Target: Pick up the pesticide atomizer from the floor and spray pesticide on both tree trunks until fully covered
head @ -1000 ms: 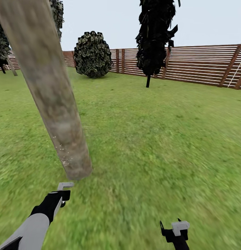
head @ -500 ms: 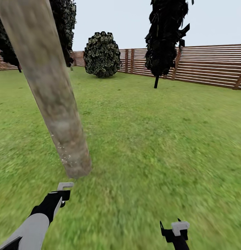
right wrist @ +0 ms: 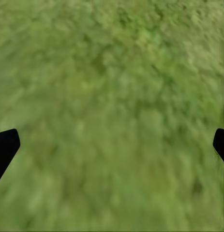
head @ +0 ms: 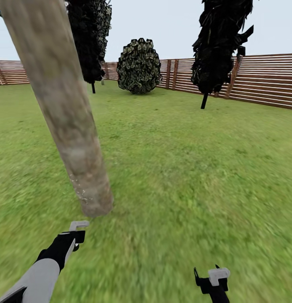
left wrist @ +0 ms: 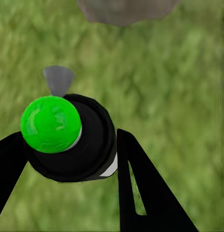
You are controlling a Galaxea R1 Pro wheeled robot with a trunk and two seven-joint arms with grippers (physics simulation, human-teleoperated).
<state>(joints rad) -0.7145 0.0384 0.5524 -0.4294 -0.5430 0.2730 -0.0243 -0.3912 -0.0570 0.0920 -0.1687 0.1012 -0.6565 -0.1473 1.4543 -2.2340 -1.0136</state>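
Jaws of the left gripper clamp the pesticide atomizer just short of a speckled tree trunk; right jaws gape empty, spraying seemingly unfinished.

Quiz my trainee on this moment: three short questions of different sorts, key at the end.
1. Which jaws grip the pesticide atomizer?
2. True or false: the right jaws hang open over grass.
3. The tree trunk nearest the atomizer is: A) thick, pale and mottled; B) thin and black; C) woven tan.
Key: 1, left jaws; 2, true; 3, A.
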